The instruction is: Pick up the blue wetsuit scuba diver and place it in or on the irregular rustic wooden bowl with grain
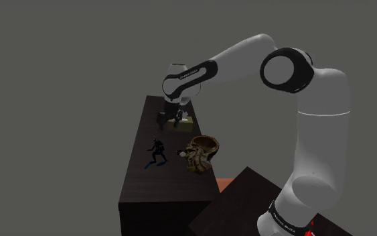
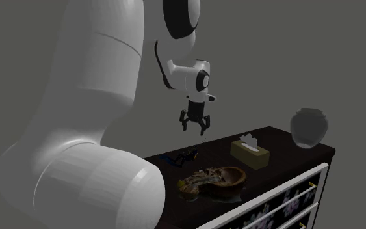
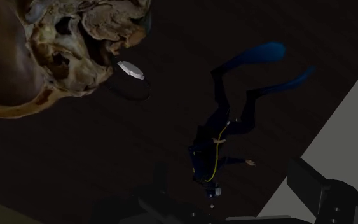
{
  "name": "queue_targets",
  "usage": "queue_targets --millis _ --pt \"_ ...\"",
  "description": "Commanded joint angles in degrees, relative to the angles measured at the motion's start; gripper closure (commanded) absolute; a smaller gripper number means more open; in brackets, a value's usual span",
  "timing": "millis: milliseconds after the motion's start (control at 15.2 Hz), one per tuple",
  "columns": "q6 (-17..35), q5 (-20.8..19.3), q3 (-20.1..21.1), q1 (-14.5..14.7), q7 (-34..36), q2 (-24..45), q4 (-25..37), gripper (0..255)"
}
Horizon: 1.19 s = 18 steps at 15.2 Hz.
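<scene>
Gripper: all-black two-finger gripper (image 2: 195, 125) released, fingers (image 3: 320, 188) spread apart with nothing clasped. It hangs in the air above the cabinet, pointing down.
Diver: small scuba diver figure in a dark blue wetsuit with blue fins (image 3: 225, 137). Lies flat on the dark brown cabinet top (image 1: 140, 181), below the gripper and not touched by it.
Bowl: irregular rustic brown wooden bowl with a gnarled rim (image 2: 219, 179). On the same top, near the diver but apart from it, toward the shoulder view's right.
Tissue box: olive box with a white tissue sticking up (image 2: 249, 153), past the bowl toward the second exterior view's right.
Vase: round grey vase (image 2: 308, 127), at the cabinet's far corner, well apart from the diver.
Cabinet front: pale-framed drawers (image 2: 285, 195).
</scene>
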Motion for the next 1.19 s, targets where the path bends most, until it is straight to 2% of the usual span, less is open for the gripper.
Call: queue_targets --millis 0,528,1122 --pt "-0.04 0.15 0.02 -0.01 -0.01 4.87 4.04 0" --pt "-4.0 0.41 0.3 0.52 0.78 24.47 24.24 0" --pt "-0.1 0.49 0.38 0.88 0.72 27.6 23.49 0"
